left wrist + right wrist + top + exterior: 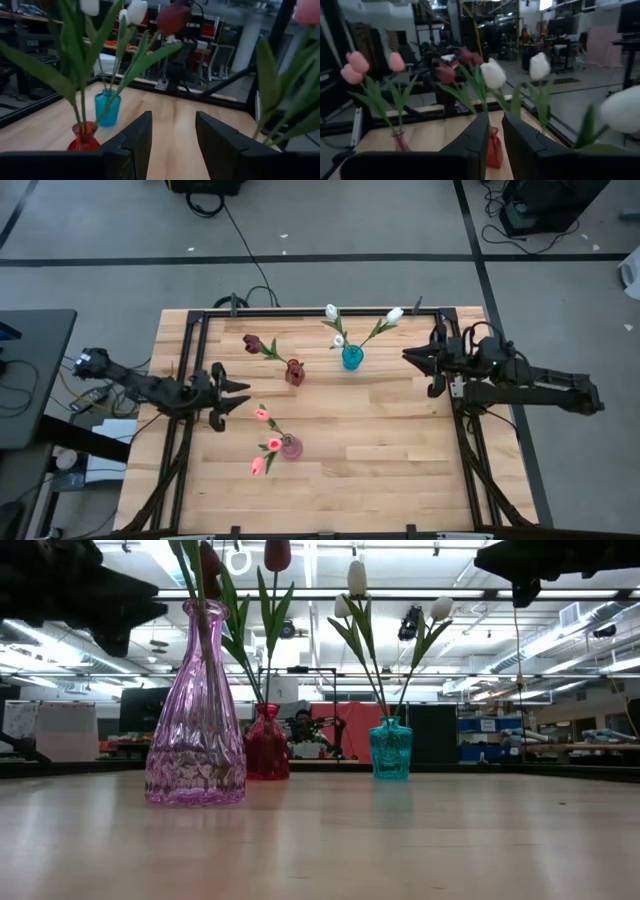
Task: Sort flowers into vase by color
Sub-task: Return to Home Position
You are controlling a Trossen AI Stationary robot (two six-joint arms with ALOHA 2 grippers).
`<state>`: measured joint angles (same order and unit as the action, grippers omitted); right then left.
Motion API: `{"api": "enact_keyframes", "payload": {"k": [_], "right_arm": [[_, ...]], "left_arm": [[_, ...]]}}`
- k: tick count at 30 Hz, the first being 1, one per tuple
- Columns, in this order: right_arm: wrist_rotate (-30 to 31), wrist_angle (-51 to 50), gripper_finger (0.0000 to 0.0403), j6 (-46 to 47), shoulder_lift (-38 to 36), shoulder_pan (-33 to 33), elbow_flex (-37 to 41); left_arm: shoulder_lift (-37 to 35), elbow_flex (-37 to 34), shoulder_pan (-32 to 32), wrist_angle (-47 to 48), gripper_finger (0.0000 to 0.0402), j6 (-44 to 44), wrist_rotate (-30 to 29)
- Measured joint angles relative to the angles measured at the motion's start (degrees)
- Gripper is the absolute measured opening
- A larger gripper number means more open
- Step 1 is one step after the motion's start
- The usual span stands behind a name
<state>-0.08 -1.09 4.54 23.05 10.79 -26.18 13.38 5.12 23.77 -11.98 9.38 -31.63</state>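
1. Pink flowers (274, 444): 3 pcs, all in pink vase (291, 447), near-left part of worktop (400, 470). Stems lean toward left edge, heads fanned.
2. Maroon flowers (250, 340): in red vase (295, 373), left of centre, toward far edge.
3. White flowers (395, 314): in teal vase (352, 358), centre, toward far edge. No loose stems seen.
4. Left end effector (240, 397): nearer arm to pink set. Fingers part open, empty, tips pointing to centre. Closest pink head is just beside the tips, on the near-edge side.
5. Judgement: sorting looks done. Pull-back should go straight toward left edge, w/o drifting to near edge into leaning stems.
6. Right end effector (495, 120): by right edge, apart from teal vase. Fingers narrow, slim gap, empty.
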Motion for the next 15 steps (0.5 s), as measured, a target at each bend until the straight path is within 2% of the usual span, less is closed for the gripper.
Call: {"api": "enact_keyframes", "payload": {"k": [5,15], "right_arm": [[-3.8,4.7,0.0065,2.0,-2.3,2.6,4.9],[-7.2,14.3,0.0061,6.3,-3.7,6.6,14.7]], "left_arm": [[0.0,-4.6,-5.0,-6.8,0.0156,1.1,3.7],[0.1,-4.6,-11.1,-6.1,0.0156,2.5,4.4]]}}
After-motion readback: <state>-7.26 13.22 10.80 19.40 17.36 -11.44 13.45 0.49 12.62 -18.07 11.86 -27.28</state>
